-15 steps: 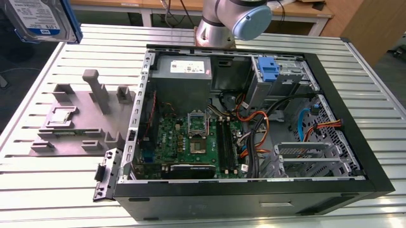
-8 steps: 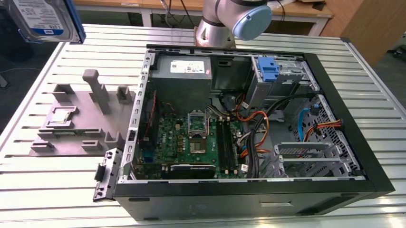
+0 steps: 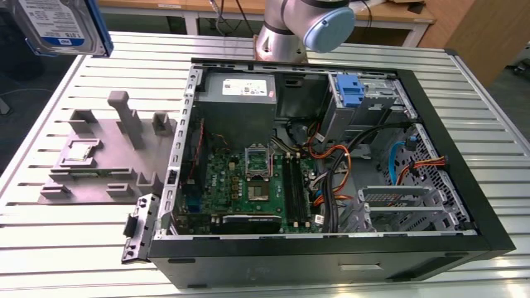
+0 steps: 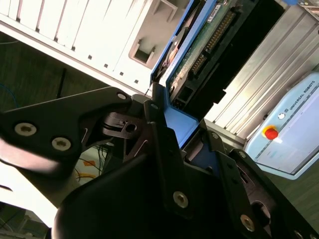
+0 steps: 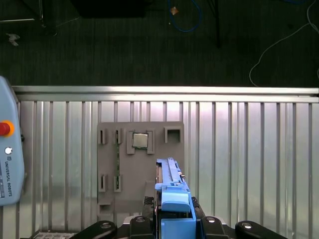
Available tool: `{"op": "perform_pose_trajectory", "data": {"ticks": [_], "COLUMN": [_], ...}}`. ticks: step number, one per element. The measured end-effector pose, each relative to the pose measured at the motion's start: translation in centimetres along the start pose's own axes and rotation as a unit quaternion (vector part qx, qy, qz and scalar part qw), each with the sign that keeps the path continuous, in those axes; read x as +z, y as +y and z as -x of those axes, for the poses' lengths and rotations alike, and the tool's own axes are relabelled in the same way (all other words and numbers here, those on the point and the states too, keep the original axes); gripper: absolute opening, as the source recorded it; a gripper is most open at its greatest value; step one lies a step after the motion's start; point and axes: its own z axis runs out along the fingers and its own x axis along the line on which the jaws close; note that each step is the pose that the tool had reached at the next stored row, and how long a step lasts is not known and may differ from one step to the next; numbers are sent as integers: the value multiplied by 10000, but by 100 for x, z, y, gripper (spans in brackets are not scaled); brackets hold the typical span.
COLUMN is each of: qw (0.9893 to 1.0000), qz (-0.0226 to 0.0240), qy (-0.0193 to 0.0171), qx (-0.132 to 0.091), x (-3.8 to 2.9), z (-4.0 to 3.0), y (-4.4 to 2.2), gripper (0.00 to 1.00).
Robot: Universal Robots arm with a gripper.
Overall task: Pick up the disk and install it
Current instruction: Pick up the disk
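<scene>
The disk (image 3: 58,25) is off the table and held in the air, at the upper corner on the exterior view's left. It shows its labelled face there. The gripper (image 5: 174,225) is closed on the disk, with one black finger on each side of its blue rail; in the first wrist view the disk hangs edge-on above the fixture (image 3: 91,177).

Task status:
- Pick-up: done. The disk touches neither the fixture nor the table (image 3: 480,124).
- Installation: not done. The disk is well apart from the case (image 3: 331,256), and the grey metal cage (image 3: 406,208) inside the case holds no drive.

Work surface: a slatted aluminium table. The grey fixture lies on it beside the case, on the exterior view's left, with a chip (image 3: 80,151) seated in one pocket. The case lies on its side with the panel off, exposing board and cabling. The arm (image 3: 306,25) rises behind the case.

Room: a pendant (image 5: 9,169) sits at the table edge. The floor (image 5: 124,45) is dark, with loose cables (image 5: 184,15) on it. Wooden desks (image 3: 398,13) stand behind the table.
</scene>
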Motion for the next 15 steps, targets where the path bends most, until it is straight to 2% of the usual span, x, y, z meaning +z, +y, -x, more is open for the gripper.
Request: {"op": "perform_pose_trajectory", "data": {"ticks": [15], "qw": [10000], "qz": [-1], "qy": [-1], "qx": [0], "x": [1], "z": [0], "y": [-75], "gripper": [37]}}
